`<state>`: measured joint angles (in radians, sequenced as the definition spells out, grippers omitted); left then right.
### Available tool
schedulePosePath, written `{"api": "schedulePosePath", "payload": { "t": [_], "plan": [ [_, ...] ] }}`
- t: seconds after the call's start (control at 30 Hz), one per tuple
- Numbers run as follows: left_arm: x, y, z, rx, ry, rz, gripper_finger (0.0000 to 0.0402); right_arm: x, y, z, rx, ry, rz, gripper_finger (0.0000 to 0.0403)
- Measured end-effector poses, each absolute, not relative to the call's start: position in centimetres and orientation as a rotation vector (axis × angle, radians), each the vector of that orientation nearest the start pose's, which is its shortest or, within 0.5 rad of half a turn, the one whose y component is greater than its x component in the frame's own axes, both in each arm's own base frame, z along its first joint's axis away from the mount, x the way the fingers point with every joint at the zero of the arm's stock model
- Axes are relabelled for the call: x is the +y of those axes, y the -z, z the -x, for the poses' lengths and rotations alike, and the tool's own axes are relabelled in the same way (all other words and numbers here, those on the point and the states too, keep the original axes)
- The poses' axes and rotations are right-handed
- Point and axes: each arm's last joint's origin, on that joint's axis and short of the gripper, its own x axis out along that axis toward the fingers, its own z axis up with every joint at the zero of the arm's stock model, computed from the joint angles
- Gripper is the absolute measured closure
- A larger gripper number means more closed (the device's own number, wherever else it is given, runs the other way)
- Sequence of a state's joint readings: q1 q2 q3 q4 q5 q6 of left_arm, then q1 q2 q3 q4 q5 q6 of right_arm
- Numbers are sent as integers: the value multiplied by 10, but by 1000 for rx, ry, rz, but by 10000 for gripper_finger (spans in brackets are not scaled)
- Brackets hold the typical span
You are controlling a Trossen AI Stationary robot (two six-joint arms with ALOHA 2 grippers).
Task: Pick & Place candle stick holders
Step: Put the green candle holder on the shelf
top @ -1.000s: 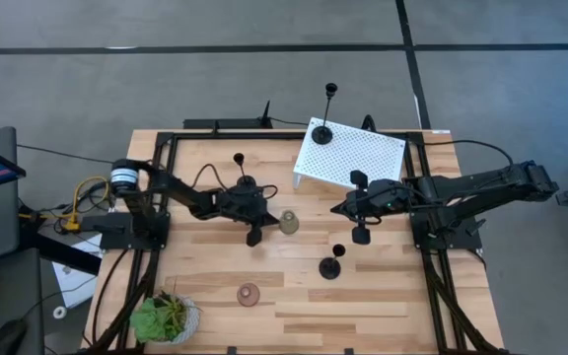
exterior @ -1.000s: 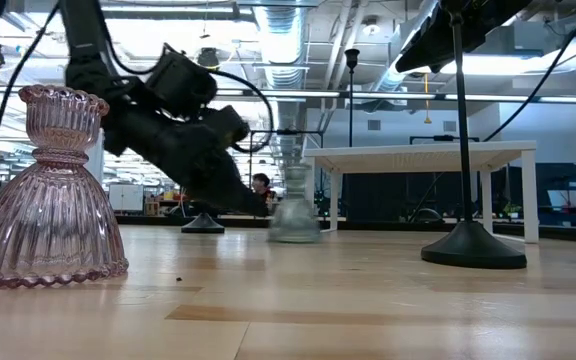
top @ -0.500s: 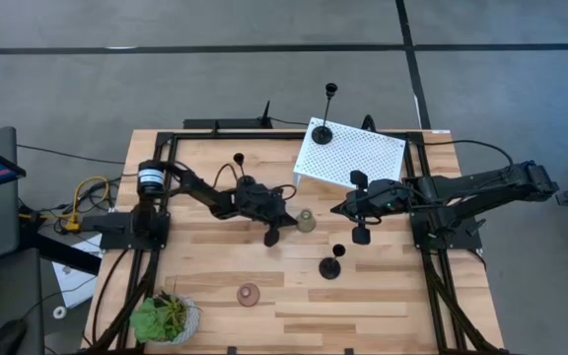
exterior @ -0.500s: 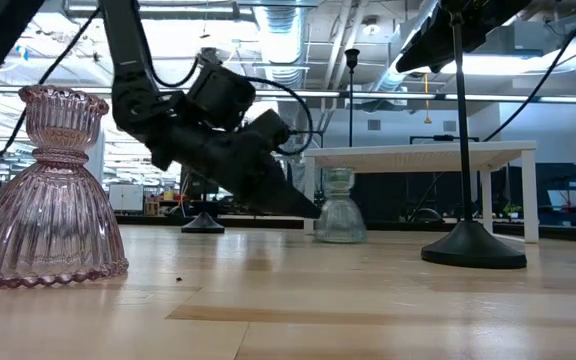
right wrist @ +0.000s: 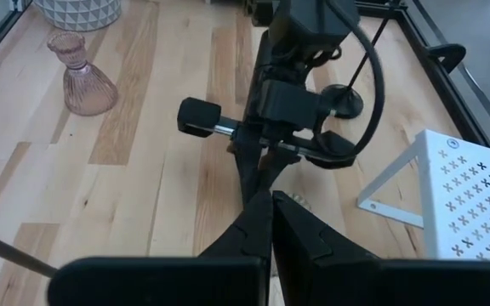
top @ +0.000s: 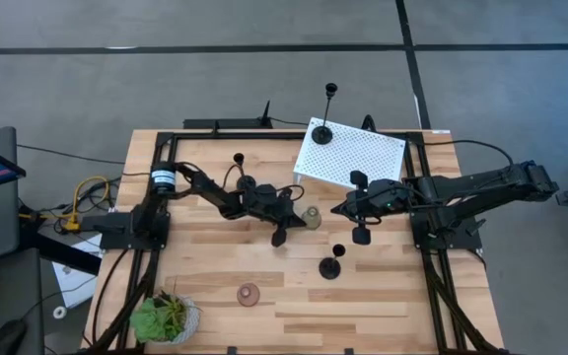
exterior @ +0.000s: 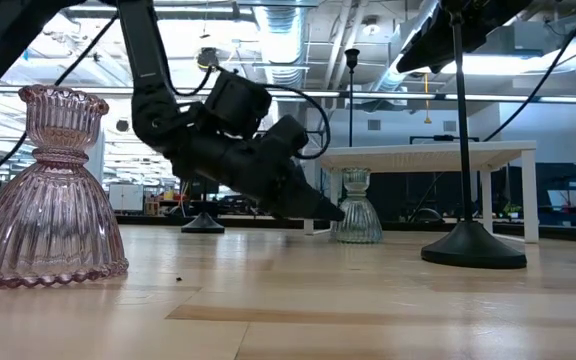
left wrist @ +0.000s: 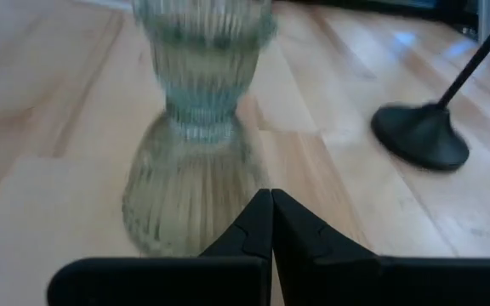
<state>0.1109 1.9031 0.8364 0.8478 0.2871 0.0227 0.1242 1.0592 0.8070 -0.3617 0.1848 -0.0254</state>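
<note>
**Grey-green holder beside the white stand**

The squat grey-green holder [top: 311,217] stands upright on the tabletop [top: 392,296], just near the white stand [top: 351,155]. The left gripper [top: 297,219] — clenched, empty — touches it; the right gripper [top: 339,209] is clenched too.

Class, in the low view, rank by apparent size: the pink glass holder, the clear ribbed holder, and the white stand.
1. White stand, widest.
2. Pink glass holder; it is closest to the camera, which inflates it.
3. Clear ribbed holder, farther back, so its true size against the pink one is unsure.
</note>
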Motion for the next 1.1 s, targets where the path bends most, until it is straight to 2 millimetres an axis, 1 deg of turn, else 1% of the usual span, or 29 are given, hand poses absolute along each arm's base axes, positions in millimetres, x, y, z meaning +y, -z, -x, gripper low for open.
{"api": "schedulePosePath", "payload": {
  "t": [0.1,0.23,0.43,0.6,0.77,0.97,1.1],
  "plan": [
    [32,-152,-366,251,96,5,400,22,-275,-221,608,51,119,403],
    [29,-153,-365,284,-49,-54,400,22,-275,-221,608,51,119,403],
    [27,-152,-365,292,-156,-79,400,22,-275,-221,608,51,119,403],
    [27,-157,-367,232,-159,-77,400,22,-275,-221,607,51,119,403],
    [24,-162,-368,173,-47,-42,400,22,-275,-221,607,51,119,403],
    [23,-163,-369,159,-6,-38,400,22,-275,-220,612,50,124,403],
    [23,-161,-367,184,-3,-58,400,17,-269,-216,691,81,156,403]
  ]
}}
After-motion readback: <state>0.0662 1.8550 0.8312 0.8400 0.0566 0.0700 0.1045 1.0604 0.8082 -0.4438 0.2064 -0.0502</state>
